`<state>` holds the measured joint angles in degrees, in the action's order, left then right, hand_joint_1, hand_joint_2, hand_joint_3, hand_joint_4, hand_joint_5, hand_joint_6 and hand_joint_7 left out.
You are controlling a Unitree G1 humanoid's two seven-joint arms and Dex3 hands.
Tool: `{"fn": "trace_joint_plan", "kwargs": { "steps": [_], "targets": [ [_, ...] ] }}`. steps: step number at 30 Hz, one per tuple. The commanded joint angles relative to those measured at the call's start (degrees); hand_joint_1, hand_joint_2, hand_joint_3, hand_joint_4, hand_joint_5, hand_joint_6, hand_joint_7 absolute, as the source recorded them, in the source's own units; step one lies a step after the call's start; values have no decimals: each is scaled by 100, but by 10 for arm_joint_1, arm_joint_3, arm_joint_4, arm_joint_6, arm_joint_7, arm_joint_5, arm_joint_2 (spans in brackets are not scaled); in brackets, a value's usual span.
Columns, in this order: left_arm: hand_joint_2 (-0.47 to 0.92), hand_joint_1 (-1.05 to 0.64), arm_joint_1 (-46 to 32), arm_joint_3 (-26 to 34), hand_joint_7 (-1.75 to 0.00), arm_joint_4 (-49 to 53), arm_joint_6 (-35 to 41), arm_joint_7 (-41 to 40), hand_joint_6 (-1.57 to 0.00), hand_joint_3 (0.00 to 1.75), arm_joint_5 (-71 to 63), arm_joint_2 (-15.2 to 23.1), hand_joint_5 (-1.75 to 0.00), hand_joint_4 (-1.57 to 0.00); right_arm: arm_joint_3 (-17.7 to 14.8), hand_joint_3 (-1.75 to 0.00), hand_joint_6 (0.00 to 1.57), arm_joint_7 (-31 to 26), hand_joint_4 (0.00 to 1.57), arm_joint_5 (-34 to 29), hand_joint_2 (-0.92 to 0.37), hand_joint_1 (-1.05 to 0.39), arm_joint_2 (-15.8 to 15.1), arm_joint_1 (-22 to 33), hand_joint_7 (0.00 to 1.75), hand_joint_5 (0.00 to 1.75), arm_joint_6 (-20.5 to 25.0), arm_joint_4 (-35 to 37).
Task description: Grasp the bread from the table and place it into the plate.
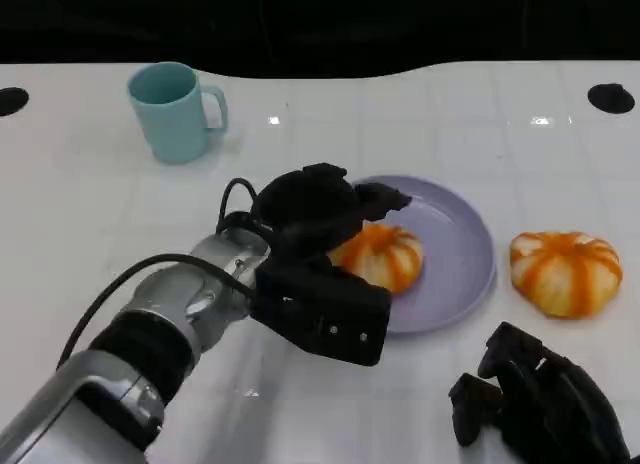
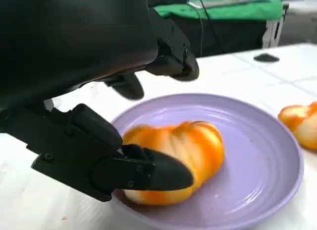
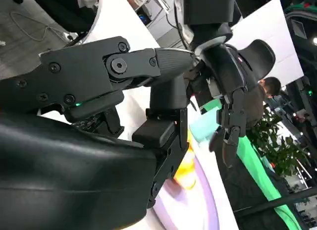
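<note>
Bread (image 1: 380, 256) rests on purple plate (image 1: 460, 244) | my left hand (image 1: 320, 254) cups it, fingers apart, grip uncertain | second bread (image 1: 566, 272) waits on desk (image 1: 80, 214) | my right hand (image 1: 540, 399) curled, holding nothing

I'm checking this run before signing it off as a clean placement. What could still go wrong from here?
1. The left hand has fingers against the orange striped bread roll near the edge of the round lilac plate; pulling back might drag it off the rim.
2. A second orange striped roll lies on the white table beside the plate, so the job may be unfinished.
</note>
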<state>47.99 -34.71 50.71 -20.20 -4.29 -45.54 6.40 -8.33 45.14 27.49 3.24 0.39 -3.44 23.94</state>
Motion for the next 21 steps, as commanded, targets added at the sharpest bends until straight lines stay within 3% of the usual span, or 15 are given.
{"fn": "trace_joint_plan", "kwargs": {
  "steps": [1, 7, 11, 14, 15, 16, 18, 21],
  "targets": [
    [92, -103, -26, 4, 0, -53, 15, 51, -15, 69, 15, 27, -30, 0, -4, -24, 69, -3, 77, 5, -92, -54, -6, 0, 142, 168, 5, -1],
    [92, -98, -86, 40, -1, -130, -5, 109, -15, 69, 82, 58, -28, -1, -6, -24, 69, 2, 77, 6, -92, -54, -5, -1, 142, 168, 0, 6],
    [92, -81, -158, 97, -7, -153, -71, 81, -31, 57, 169, 57, -43, -21, -7, -23, 69, 2, 77, 8, -92, -55, -5, -2, 142, 168, 2, 6],
    [92, -62, -225, 162, -20, -161, -129, 112, -64, 37, 316, 17, -98, -41, -5, -23, 69, -1, 78, 5, -92, -56, -6, -2, 143, 168, 2, 3],
    [92, -56, -237, 174, -37, -165, -137, 127, -68, 34, 350, 9, -123, -43, -5, -23, 69, -1, 78, 5, -92, -56, -5, -2, 143, 168, 2, 4],
    [92, -54, -253, 187, -48, -172, -141, 152, -67, 32, 393, 1, -132, -44, -5, -23, 69, -2, 78, 5, -92, -56, -4, -3, 143, 168, 0, 7],
    [92, -57, -287, 211, -101, -206, -113, 205, -58, 35, 478, -13, -161, -49, -7, -23, 68, 2, 77, 9, -92, -55, -2, -5, 142, 168, -2, 11],
    [92, -65, -340, 240, -146, -282, -46, 258, -54, 39, 578, -25, -173, -62, -9, -23, 68, 11, 77, 12, -92, -55, -1, -8, 141, 168, -6, 18]
  ]
}}
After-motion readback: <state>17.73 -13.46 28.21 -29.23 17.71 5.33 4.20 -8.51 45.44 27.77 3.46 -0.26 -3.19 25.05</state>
